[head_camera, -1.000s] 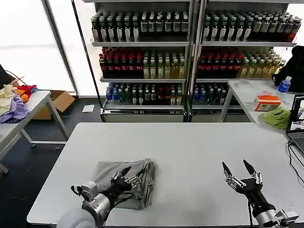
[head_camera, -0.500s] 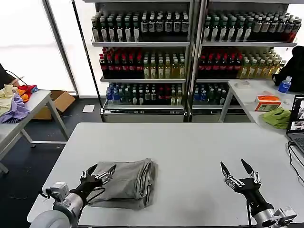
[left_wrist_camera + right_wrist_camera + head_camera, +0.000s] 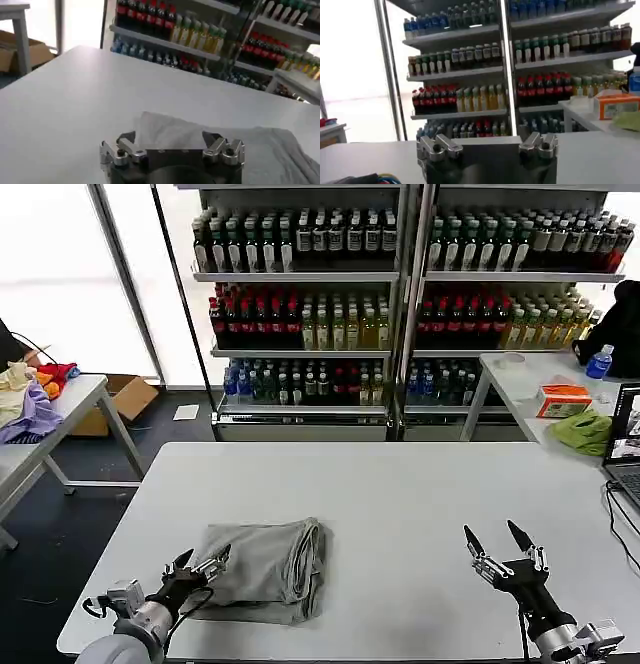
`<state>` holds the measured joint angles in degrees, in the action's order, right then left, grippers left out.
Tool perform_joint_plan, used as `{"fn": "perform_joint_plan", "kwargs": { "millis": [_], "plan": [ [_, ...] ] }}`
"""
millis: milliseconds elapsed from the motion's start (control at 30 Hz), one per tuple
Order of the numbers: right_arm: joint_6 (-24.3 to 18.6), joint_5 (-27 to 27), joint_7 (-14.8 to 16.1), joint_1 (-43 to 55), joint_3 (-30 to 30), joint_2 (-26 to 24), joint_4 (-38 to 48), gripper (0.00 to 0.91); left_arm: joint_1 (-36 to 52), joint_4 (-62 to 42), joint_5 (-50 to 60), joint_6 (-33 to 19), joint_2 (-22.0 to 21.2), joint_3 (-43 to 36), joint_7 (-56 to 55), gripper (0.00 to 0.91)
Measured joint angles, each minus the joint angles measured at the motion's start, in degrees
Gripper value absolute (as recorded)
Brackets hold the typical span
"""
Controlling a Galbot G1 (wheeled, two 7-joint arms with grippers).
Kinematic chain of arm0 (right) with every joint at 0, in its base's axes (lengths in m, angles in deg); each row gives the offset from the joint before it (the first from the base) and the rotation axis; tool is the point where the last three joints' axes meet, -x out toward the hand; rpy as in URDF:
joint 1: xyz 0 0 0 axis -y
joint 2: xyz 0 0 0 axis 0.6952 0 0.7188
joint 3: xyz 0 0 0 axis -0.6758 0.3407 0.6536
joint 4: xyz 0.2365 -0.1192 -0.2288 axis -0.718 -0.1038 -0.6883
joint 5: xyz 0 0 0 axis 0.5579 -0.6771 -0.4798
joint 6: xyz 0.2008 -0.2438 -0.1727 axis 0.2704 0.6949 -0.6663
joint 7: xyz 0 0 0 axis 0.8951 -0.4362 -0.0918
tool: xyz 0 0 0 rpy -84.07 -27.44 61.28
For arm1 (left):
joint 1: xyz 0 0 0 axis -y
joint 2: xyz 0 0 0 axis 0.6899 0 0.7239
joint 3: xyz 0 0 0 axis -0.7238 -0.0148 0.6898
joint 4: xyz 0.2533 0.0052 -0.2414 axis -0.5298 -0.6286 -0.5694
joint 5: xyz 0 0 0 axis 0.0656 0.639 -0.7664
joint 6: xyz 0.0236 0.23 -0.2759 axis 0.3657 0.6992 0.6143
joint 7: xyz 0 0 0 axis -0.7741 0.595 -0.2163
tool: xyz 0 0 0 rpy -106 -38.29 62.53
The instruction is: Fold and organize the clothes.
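- Behind the white table [image 3: 420, 494], tall shelves [image 3: 400, 294] packed with rows of bottled drinks; bright window to the left.
- Off to the left, a side table [image 3: 60, 409] carrying a heap of coloured fabric [image 3: 25, 389], with a cardboard box [image 3: 125, 397] on the floor beside it.
- At the right edge, another table [image 3: 530, 384] holding an orange box [image 3: 562, 399], a blue-capped bottle [image 3: 599, 362] and a green cloth [image 3: 583, 430]; part of a laptop [image 3: 625, 439] showing at the white table's right side.
- Folded grey shirt [image 3: 265, 569] lying flat on the white table, near its front-left corner, layered edges showing along its right side.
- Left gripper [image 3: 197, 569] low at the front-left of the table, jaws spread open, holding nothing, tips right at the shirt's left edge; cannot tell whether touching the cloth.
- From the left wrist view, the shirt [image 3: 260, 150] spread just ahead of the open jaws, its near corner between them.
- Right gripper [image 3: 497, 546] above the bare front-right area of the table, well apart from the shirt, jaws wide open and empty, pointing towards the shelves.
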<state>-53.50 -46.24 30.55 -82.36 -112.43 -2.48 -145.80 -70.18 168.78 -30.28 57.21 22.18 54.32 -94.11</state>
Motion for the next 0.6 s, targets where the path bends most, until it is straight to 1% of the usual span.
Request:
{"fn": "perform_joint_plan", "kwargs": {
  "millis": [33,67,100,133,167,200,233,267,600],
  "plan": [
    [0.0,0.0,0.0,0.1,-0.1,0.0,0.0,0.907,0.1,-0.5,-0.2,0.0,-0.2,0.0,0.0,0.826],
    [0.0,0.0,0.0,0.1,-0.2,0.1,0.0,0.907,0.2,-0.9,-0.4,0.0,-0.3,0.0,0.0,0.554],
    [0.0,0.1,-0.1,0.0,-0.2,0.1,0.0,0.907,0.2,-1.3,-0.6,-0.1,-0.5,0.0,0.0,0.433],
    [0.1,0.2,-0.1,-0.1,-0.3,0.3,-0.1,0.907,0.3,-1.7,-0.8,-0.1,-0.7,0.0,0.0,0.333],
    [0.1,0.2,-0.1,-0.2,-0.3,0.4,-0.2,0.907,0.4,-2.1,-1.1,-0.1,-0.9,0.0,0.0,0.171],
    [0.2,0.2,-0.1,-0.3,-0.3,0.5,-0.3,0.907,0.5,-2.5,-1.3,-0.1,-1.1,0.0,0.0,0.06],
    [0.2,0.2,-0.1,-0.3,-0.3,0.6,-0.4,0.907,0.6,-2.7,-1.5,-0.2,-1.2,0.0,0.0,0.06],
    [0.2,0.2,-0.1,-0.4,-0.3,0.7,-0.5,0.907,0.6,-2.9,-1.7,-0.3,-1.5,0.0,0.0,0.0],
    [0.7,0.3,-0.1,0.0,0.0,0.6,-1.4,0.907,0.1,-3.1,-2.6,-1.7,-3.5,-0.9,-0.5,0.01]
  ]
}}
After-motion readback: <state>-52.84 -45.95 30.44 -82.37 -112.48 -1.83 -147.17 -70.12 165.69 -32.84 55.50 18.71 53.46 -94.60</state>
